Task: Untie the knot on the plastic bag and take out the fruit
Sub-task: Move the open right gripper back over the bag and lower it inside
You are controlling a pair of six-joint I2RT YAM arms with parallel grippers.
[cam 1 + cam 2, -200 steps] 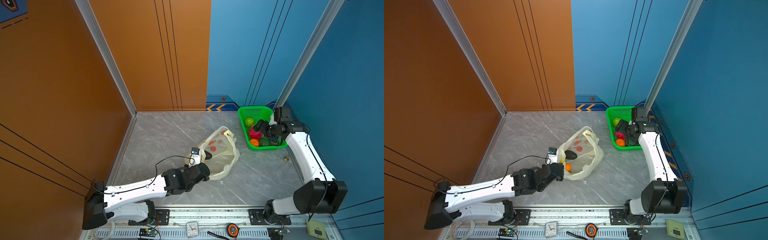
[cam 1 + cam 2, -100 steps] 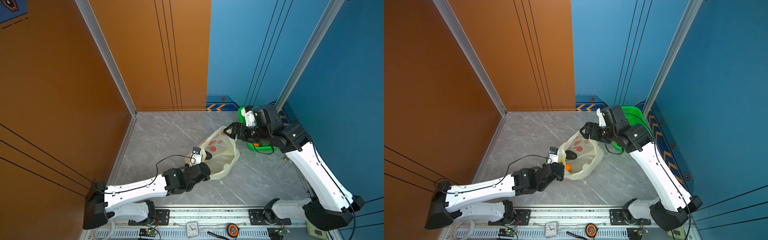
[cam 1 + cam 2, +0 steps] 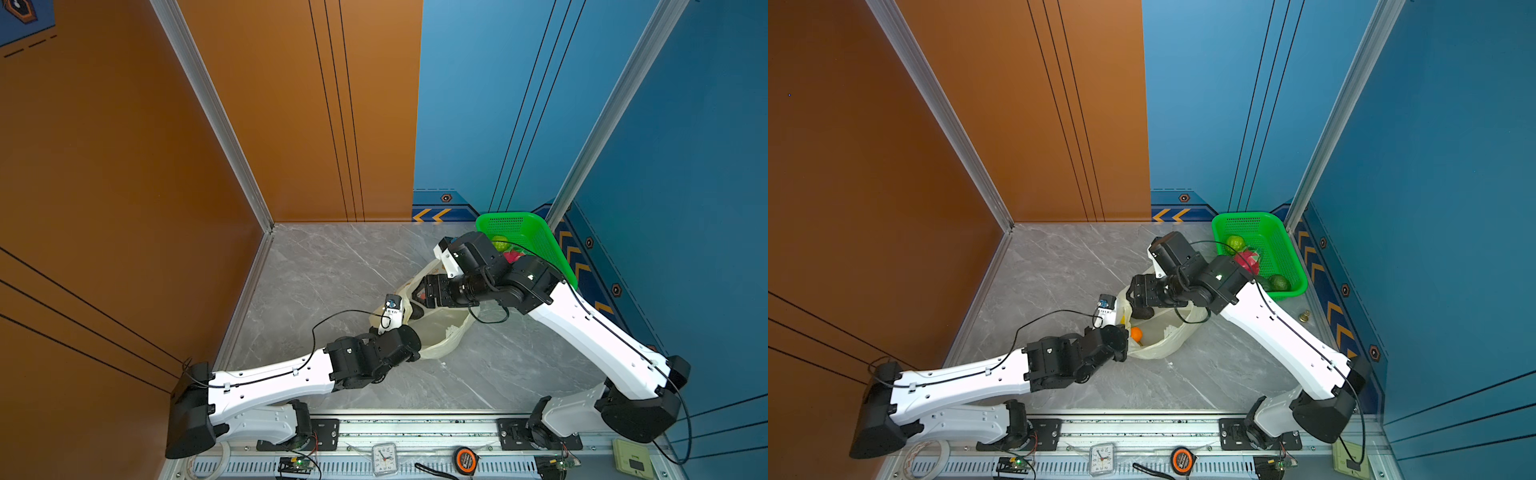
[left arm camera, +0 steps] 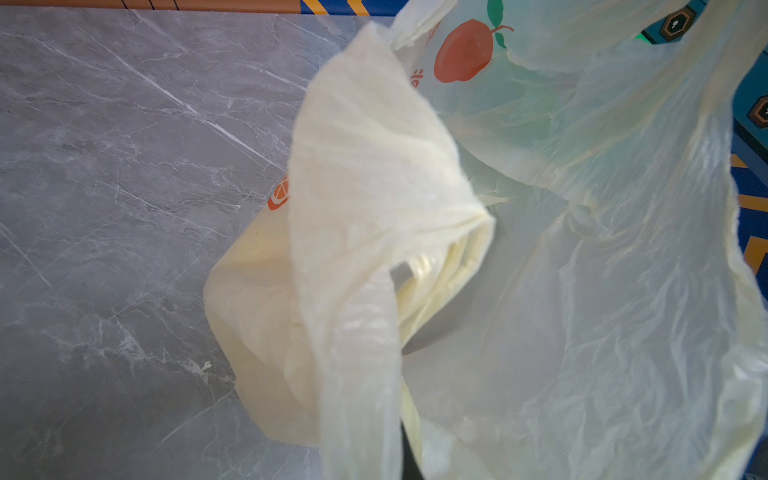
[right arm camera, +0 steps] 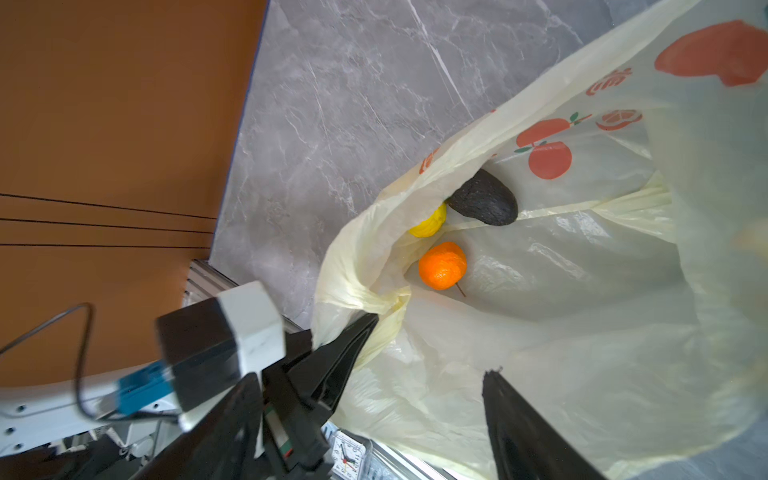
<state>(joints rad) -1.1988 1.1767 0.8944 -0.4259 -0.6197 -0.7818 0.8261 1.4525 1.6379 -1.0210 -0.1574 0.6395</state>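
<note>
Currently the left gripper (image 5: 366, 322) is clamped on a bunched fold of the rim of the plastic bag (image 5: 582, 291), which lies on the grey marble table (image 3: 332, 270) with its mouth gaping. The right gripper (image 3: 1137, 302) sits at that mouth, jaws spread wide with nothing between them. Inside the bag are a dark avocado (image 5: 484, 203), a yellow fruit (image 5: 428, 224) half under the rim, and an orange (image 5: 442, 266); the green basket (image 3: 1246, 217) by the blue wall holds a green fruit (image 3: 1234, 243), a dragon fruit (image 3: 1248, 259) and a second avocado (image 3: 1279, 282).
</note>
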